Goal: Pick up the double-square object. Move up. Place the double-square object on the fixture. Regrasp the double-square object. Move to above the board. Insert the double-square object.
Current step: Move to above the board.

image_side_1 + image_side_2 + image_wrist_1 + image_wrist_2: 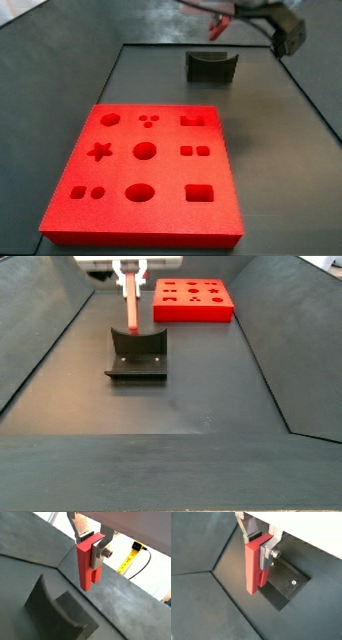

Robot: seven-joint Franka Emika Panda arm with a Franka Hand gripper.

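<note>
Your tool (131, 278) at upper left of the side view is clenched on the double-square object (132, 311), hanging tilted just above the fixture (138, 349). You've probably just picked it up; next, carry it away from the fixture.

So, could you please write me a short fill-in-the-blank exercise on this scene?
1. The pincer is shut on the ____ object.
2. That piece hangs ____, its long axis slanted, above the fixture.
3. The board has a ____ by three grid of cutouts.

Missing words: double-square; tilted; three
</note>
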